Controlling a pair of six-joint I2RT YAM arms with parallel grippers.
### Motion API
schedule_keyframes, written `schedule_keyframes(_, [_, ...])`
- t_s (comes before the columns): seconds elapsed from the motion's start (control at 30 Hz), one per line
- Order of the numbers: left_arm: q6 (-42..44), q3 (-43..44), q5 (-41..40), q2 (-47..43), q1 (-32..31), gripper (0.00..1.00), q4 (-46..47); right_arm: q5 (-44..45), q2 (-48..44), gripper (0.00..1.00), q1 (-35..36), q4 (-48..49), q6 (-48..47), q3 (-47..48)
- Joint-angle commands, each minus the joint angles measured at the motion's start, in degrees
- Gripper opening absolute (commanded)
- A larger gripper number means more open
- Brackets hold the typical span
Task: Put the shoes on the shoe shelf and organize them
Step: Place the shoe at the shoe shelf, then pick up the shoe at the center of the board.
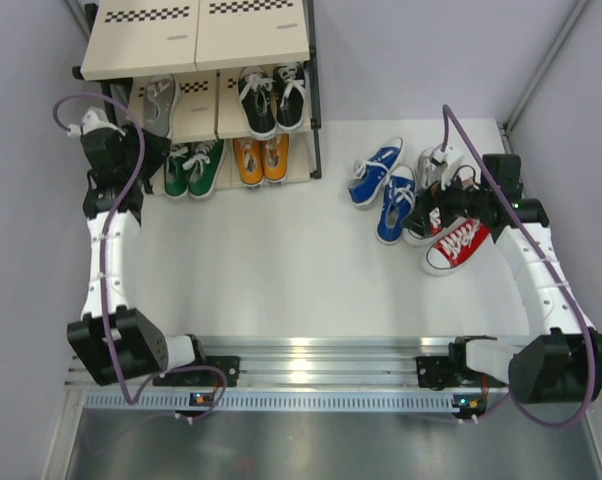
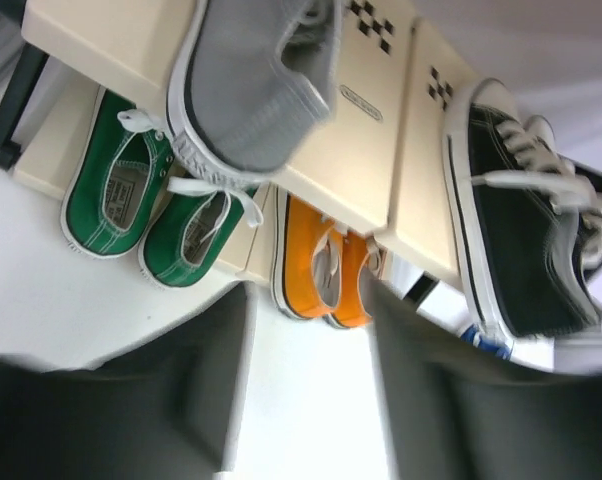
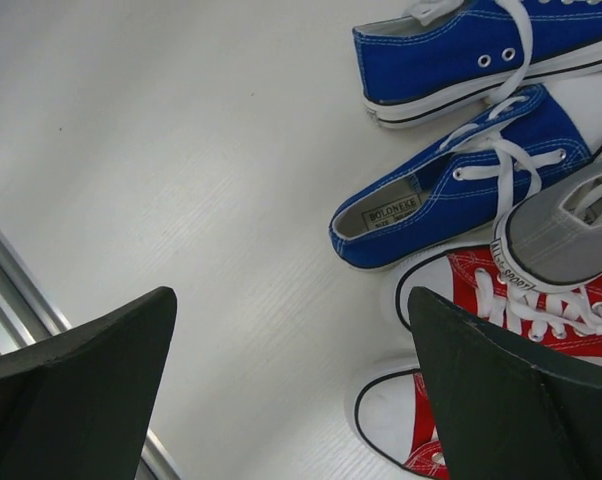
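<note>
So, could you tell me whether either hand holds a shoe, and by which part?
Neither: the left hand is open, clear of the grey shoe; the right hand is open near the red shoes.

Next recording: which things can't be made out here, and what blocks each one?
Middle board: far part under the top boards, top view.
Grey shoe on the table: right arm and cable partly cover it, top view; right edge cuts it, right wrist view.
One red shoe: mostly behind a finger of the right claw, right wrist view.
Left claw: blurred, left wrist view.
</note>
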Motion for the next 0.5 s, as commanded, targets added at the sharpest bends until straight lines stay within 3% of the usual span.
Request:
schedule_keyframes(0.0, [1.5, -6.2, 2.5, -9.7, 0.3, 0.65, 1.0, 2.7, 3.7, 0.99, -0.7, -0.5, 0.2, 6.2])
schedule_keyframes(0.1, [1.8, -13.6, 3.9, -16.5, 0.2, 0.77, 0.4, 2.8, 8.9, 0.99, -4.7, -0.3, 2.7, 9.6])
schedule_keyframes(0.23, [1.1, -21.1, 8.7, -24.5, 0.2, 0.86, -0.7, 12.9, 16.1, 0.99, -7.0, 2.2, 8.0, 14.2])
schedule_keyframes(0.47, [-3.6, -31.5, 18.9, -31.5, -1.6, 0.91, -2.1, 28.5, 25.8, 0.99, -4.4, 7.3, 16.7, 20.6])
